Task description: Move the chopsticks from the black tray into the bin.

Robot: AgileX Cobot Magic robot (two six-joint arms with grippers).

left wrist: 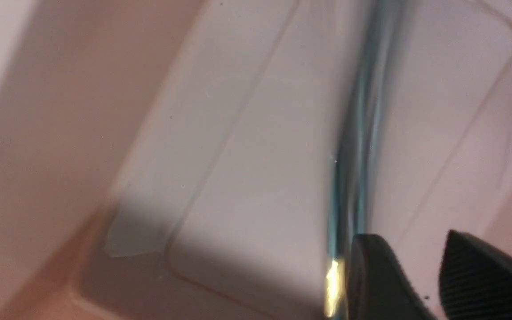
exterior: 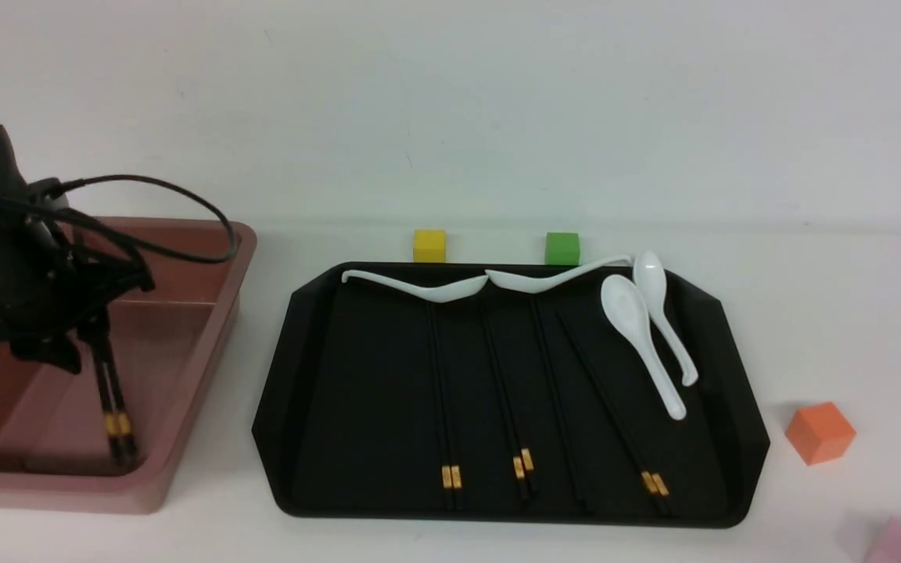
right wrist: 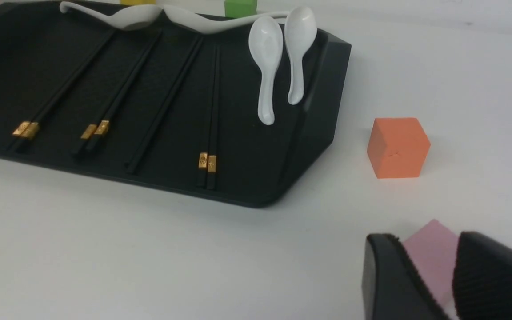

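Our left gripper (left wrist: 412, 238) stands open by the chopsticks (exterior: 110, 391) inside the bin (exterior: 202, 367); we should lift it straight up, slowly, without dragging them.

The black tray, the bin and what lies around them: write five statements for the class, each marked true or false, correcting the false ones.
1. Four white spoons lie in the black tray. True.
2. Every chopstick in the tray has a gold band showing. False: one pair shows none.
3. The orange block is inside the tray. False: it sits on the table, outside the tray.
4. Chopsticks with gold bands are in the bin. True.
5. The left pincer is shut. False: its fingers stand apart.
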